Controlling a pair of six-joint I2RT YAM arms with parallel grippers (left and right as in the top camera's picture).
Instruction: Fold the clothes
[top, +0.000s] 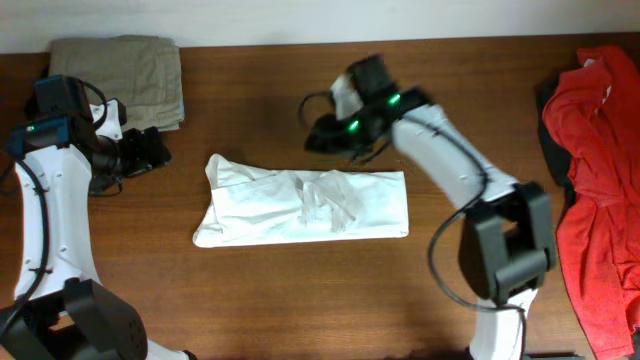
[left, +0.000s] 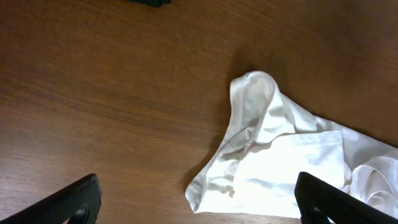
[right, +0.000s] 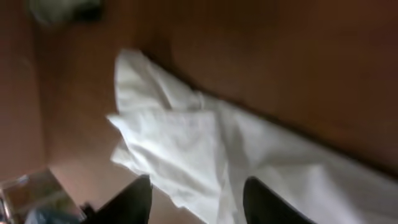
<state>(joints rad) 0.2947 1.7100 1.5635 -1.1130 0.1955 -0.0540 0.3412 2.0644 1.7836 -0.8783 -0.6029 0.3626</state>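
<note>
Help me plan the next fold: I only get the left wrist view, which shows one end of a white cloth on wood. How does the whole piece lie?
Observer: The white garment lies flat as one long band across the middle of the table.
Operator: Where is the right arm?
Observer: The right arm reaches in by the band's far edge, its jaws open and holding nothing.
Operator: Anything else unfolded?
Observer: A red garment lies crumpled at the table's right edge.
</note>
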